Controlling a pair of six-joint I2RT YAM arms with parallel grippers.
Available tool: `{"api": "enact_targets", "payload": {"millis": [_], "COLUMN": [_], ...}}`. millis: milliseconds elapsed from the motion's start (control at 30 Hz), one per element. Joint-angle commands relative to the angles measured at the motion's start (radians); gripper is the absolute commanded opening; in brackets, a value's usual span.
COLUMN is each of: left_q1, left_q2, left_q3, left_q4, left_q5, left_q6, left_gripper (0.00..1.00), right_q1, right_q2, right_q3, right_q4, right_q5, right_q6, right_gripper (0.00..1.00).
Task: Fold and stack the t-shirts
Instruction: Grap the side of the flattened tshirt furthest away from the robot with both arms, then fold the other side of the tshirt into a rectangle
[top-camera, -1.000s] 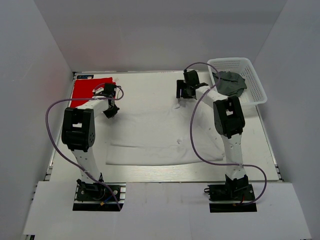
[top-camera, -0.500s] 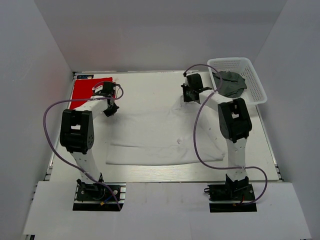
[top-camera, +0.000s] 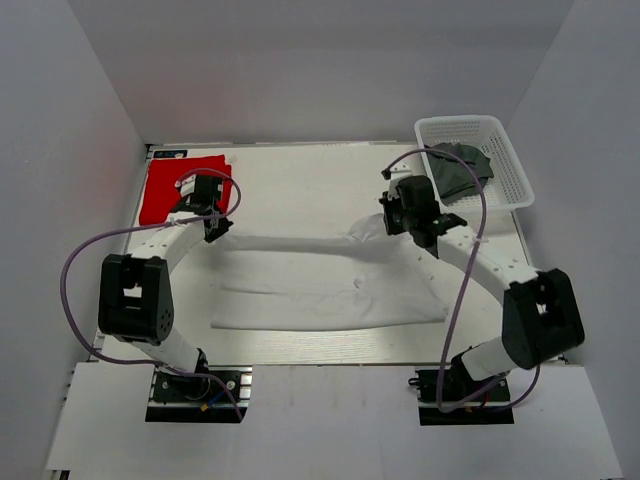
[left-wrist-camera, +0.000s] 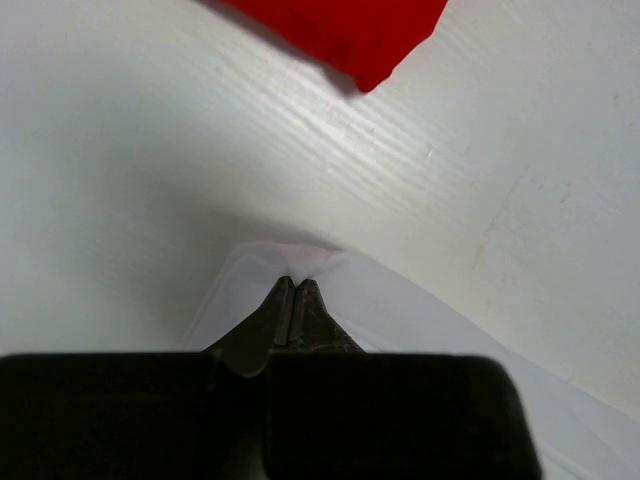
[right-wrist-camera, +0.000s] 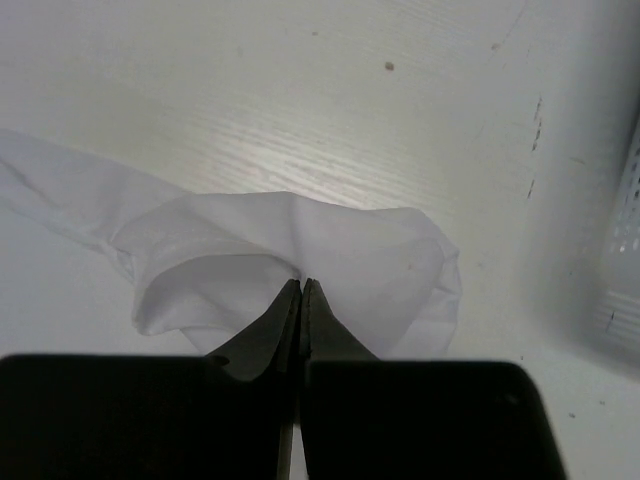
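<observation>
The white t-shirt (top-camera: 320, 285) lies spread across the middle of the table, its far edge lifted into a ridge. My left gripper (top-camera: 213, 229) is shut on the shirt's far left corner (left-wrist-camera: 290, 262); my right gripper (top-camera: 392, 222) is shut on its bunched far right corner (right-wrist-camera: 340, 250). In both wrist views the jaws pinch white cloth at the tips. The red t-shirt (top-camera: 178, 185) lies flat at the far left corner, its tip (left-wrist-camera: 350, 40) also seen in the left wrist view. The dark grey-green t-shirt (top-camera: 460, 168) sits crumpled in the basket.
A white plastic lattice basket (top-camera: 505, 170) stands at the far right of the table, its edge (right-wrist-camera: 625, 240) just right of my right gripper. Grey walls close in the table on three sides. Purple cables loop off both arms.
My right gripper has shut on the white shirt's far right corner and pulled it nearer. My left gripper has risen a little while holding its corner. The shirt's far edge has risen.
</observation>
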Motion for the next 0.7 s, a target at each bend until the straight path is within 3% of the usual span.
{"api": "enact_targets", "payload": {"millis": [0,367,667], "left_q1": [-0.002,-0.002,-0.012], "left_q2": [-0.104,-0.290,-0.416], "left_q3": [-0.064,-0.239,-0.379], "left_q4": [0.019,0.072,-0.016], "left_q5": [0.026,0.089,0.046], "left_q6": [0.008,-0.010,-0.118], "left_gripper": [0.00,0.00,0.01], "right_q1": [0.027,0.135,0.195], "right_q2": [-0.127,-0.328,-0.399], "right_q3": [-0.059,-0.211,-0.277], "right_q4": [-0.045,-0.182,-0.283], "right_q5": [0.008,0.071,0.140], "right_q6": [-0.017,0.072,0.140], "right_gripper": [0.00,0.00,0.00]}}
